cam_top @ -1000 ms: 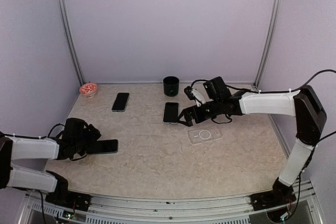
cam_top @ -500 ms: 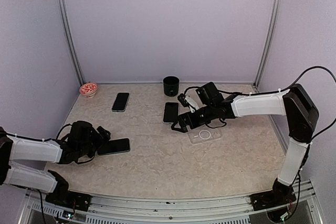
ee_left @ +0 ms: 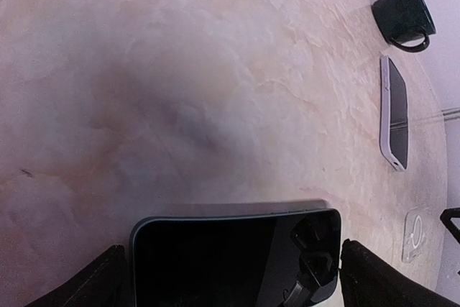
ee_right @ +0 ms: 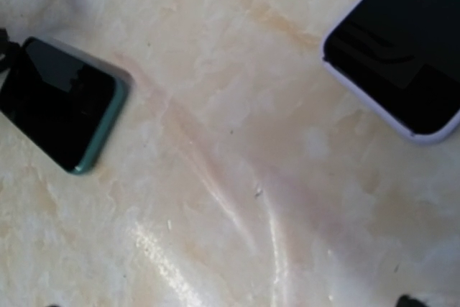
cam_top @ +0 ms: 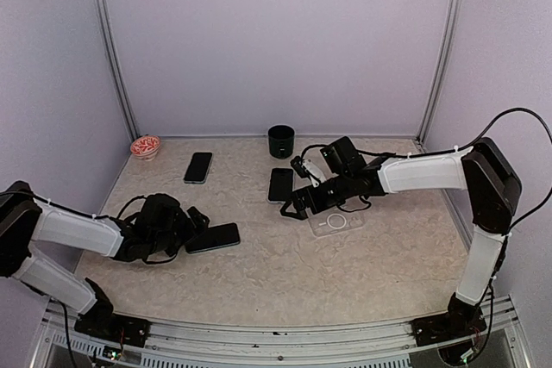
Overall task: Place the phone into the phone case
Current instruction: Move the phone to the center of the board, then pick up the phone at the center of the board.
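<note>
My left claw is spread wide around the phone lying on the surface; my right claw, apparently spread, hovers by the empty case. Insertion remains.

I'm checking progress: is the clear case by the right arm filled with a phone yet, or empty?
Empty. The clear case lies flat with the tabletop showing through it; the nearest phone lies apart on the table.

Even soft light; wrist views blurry; glare streaks on table.
</note>
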